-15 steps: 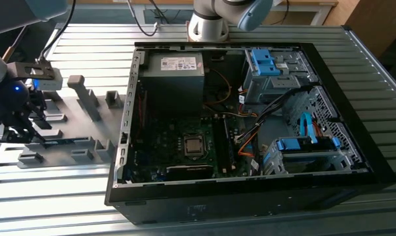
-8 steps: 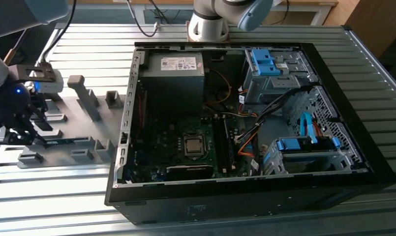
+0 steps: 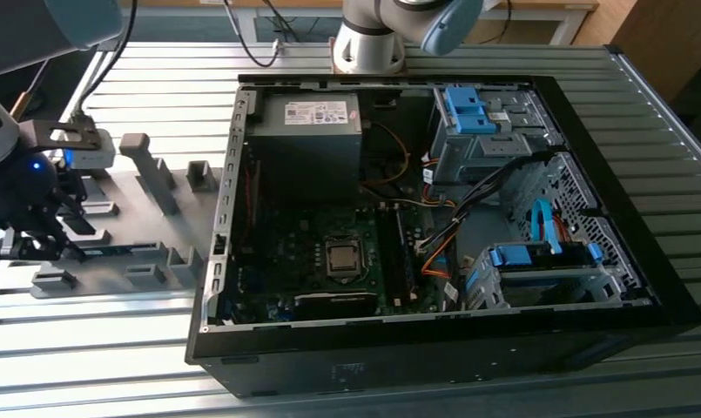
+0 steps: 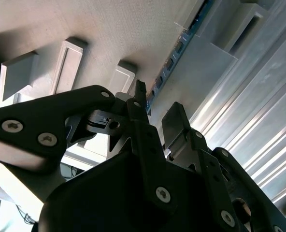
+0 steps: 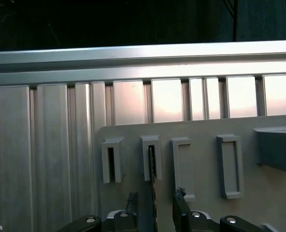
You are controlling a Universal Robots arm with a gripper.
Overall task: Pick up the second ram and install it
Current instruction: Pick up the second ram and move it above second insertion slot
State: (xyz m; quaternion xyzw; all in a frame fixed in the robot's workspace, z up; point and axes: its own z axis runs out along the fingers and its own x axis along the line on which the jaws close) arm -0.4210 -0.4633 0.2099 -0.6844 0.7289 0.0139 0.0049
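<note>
Entry: gripper [image 5: 155, 197], fingers spread, placed astride ram [image 5: 152, 166]; contact cannot be told. The ram is stood on edge in a grey holder [image 5: 151, 140], outside the case [image 3: 385, 366], toward the exterior view's left.

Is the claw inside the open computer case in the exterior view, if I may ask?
No, the claw hovers over the grey holder plate at the exterior view's left, outside the computer case.

The ribbed aluminium table [image 3: 95, 348] carries 1 open black computer case [image 3: 385, 366] lying on its side. Just beside it, toward the exterior view's left, lies 1 flat grey plate [image 3: 124, 222] studded with holder blocks [image 3: 152, 174]. The arm's base [image 3: 367, 48] stands at the table's far edge.
</note>
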